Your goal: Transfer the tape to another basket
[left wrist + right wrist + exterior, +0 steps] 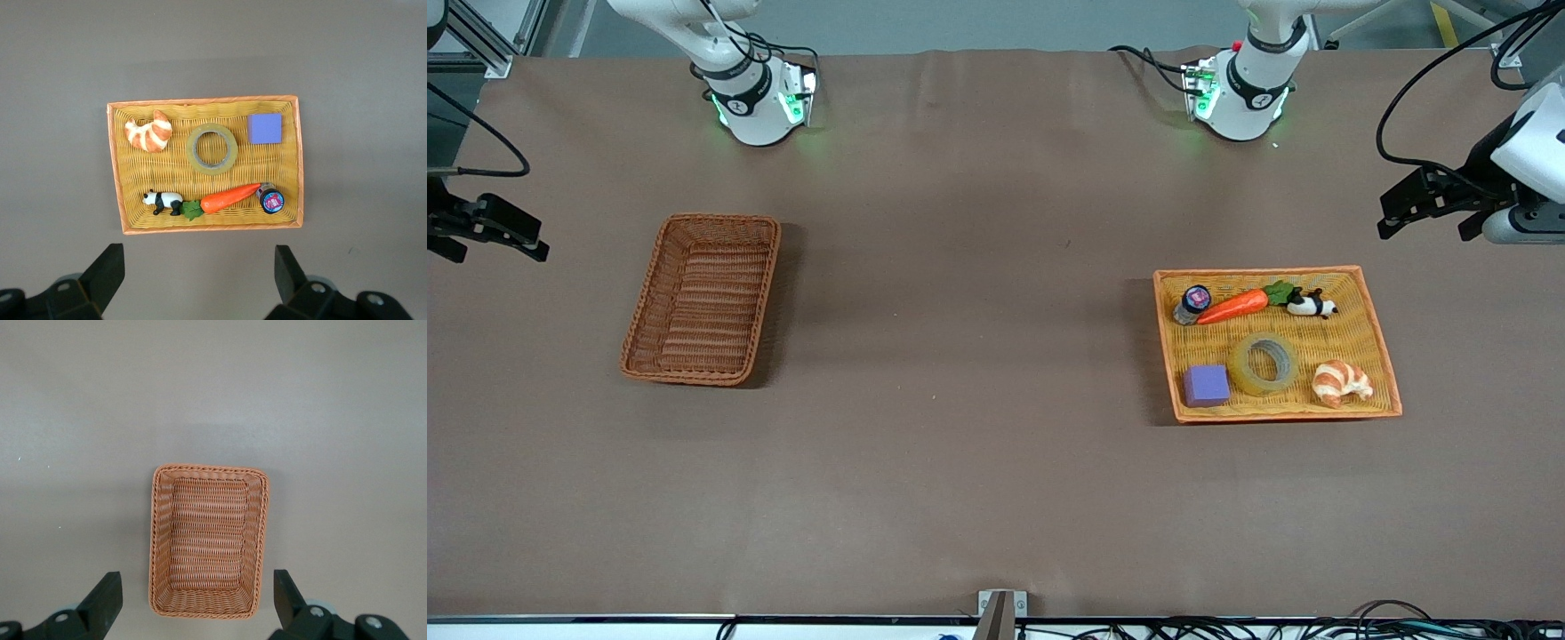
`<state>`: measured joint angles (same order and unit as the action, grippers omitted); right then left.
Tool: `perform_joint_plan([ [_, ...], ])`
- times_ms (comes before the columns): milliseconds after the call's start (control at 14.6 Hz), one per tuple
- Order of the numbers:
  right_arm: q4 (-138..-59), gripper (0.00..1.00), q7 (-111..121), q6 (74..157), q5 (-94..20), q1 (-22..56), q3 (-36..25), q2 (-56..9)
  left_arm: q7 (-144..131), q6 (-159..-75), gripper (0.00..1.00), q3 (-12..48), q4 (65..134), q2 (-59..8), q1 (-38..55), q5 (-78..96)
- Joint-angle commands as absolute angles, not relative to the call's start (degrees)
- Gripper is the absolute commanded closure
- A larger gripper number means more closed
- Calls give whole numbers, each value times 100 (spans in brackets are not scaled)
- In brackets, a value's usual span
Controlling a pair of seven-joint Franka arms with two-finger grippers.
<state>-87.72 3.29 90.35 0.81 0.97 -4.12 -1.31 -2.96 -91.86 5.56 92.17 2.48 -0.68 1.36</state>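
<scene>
The left pincer (1427, 216), fingers apart, should descend straight over the tape (1264, 363) in the tray (1378, 356); right pincer (494, 238) waits apart.

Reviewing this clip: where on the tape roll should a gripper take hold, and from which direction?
The tape lies flat in the orange tray with its hole facing up, so come from straight above, probably one finger in the hole and one outside, pinching the ring wall. The open left gripper is the closer one; the purple block and croissant flank the roll.
</scene>
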Motion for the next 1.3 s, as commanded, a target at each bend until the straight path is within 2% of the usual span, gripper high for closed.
perform_joint_plan([
  [0, -8807, 0, 211, 9000, -44, 9, -343, -53, -246, -9158, 1, 589, 9246, 308, -132, 176],
  [410, -8798, 0, 211, 8939, -35, 44, -343, -44, -255, -9158, 2, 554, 9175, 167, -114, -25],
  [547, -8807, 0, 220, 8903, -35, 44, -343, -44, -246, -9176, 5, 554, 9342, 36, -114, -44],
  [615, -8798, 0, 220, 8903, -35, 35, -343, -44, -246, -9254, 1, 554, 9386, -69, -123, -35],
  [820, -8798, 0, 220, 8912, -35, 35, -343, -44, -255, -9929, 0, 554, 9964, -316, -114, -26],
  [1025, -8789, 0, 220, 8895, -35, 35, -343, -44, -299, -11141, 0, 545, 10826, -552, -114, -26],
  [1230, -8789, 0, 220, 8842, -35, 35, -351, -35, -316, -12012, 0, 536, 11091, -1167, -123, -35],
])
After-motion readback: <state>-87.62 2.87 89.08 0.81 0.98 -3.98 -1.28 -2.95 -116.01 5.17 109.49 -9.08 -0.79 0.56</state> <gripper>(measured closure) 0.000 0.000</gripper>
